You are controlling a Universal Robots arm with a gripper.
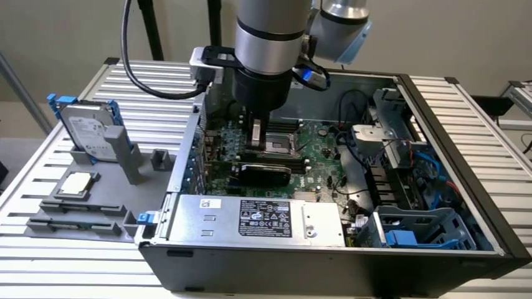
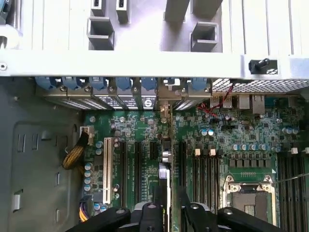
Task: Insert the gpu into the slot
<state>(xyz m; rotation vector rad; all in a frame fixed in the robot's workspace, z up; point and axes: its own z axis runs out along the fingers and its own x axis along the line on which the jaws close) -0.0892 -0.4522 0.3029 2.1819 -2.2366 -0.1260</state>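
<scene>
In the exterior view, an open computer case [image 1: 332, 265] lay on its side on a slatted metal table [image 1: 490, 162]. The robot arm [image 1: 266, 37] reached straight down into it. The claw [image 1: 256, 134] hung low over the green circuit board [image 1: 320, 156], close to the square processor socket [image 1: 270, 149]. The graphics card [image 1: 263, 172], a flat black rectangle, stood on its long edge on the board. It was just on the near side of the socket and just behind the silver labelled power-supply box [image 1: 258, 218]. Off to the exterior view's left, a hard drive [image 1: 87, 132] stood upright in a grey rack [image 1: 133, 162].

In the wrist view, the camera looked down along the claw [image 2: 171, 215] onto the board [image 2: 145, 125]. The graphics card [image 2: 167, 186] appeared edge-on as a thin strip running from the rear wall of the case [image 2: 145, 63] back toward the claw. It lay between the black slots [image 2: 130, 169] and the memory slots [image 2: 203, 169]. The two black fingers [image 2: 152, 215] stood one on each side of that strip. Whether they pressed on the card or stood clear of it could not be told. Nor could I tell whether the card's lower edge was fully seated.
</scene>
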